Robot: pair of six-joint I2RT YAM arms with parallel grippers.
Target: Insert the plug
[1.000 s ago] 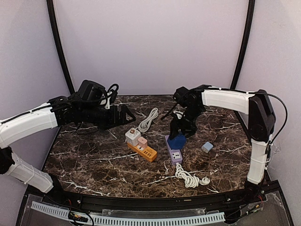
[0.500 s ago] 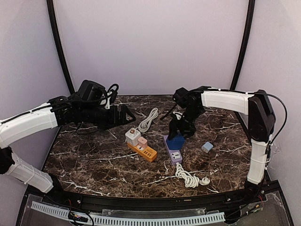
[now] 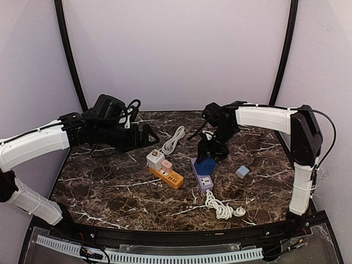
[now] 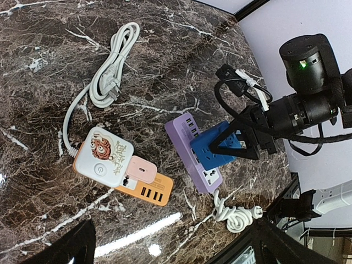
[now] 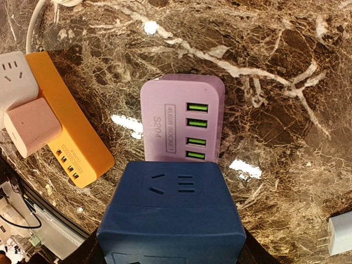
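Blue cube plug (image 5: 173,212): perched on the purple power strip (image 5: 181,118), just past the row of four green USB ports, over the strip's socket end. Gripped by the right gripper (image 4: 239,144), jaws closed against opposite faces of the cube. Looks slightly canted in the left wrist view. Seating of the pins: impossible to tell, hidden under the body.

Judging from that, press straight down, never at an angle. Level the cube first to bring its base parallel to the strip's top face, then square its edges with the strip's long sides. Push slowly and firmly. Watch for sliding or tipping of the strip, unpinned on the marble table (image 3: 110,187). Ease off at any lifting of the strip's far end.

Left gripper (image 3: 147,135): hangs above the table to the left, fingers spread wide, holding nothing, well apart from the purple strip. Could brace that strip against skidding.

Around the work: orange power strip (image 5: 71,132) just to the left, with a white adapter (image 4: 104,159) and a pink adapter (image 5: 30,132) plugged in; steer clear of both. Small pale-blue charger (image 3: 242,171) lying apart to the right. Coiled white cord (image 3: 220,208) nearer the arms' bases.
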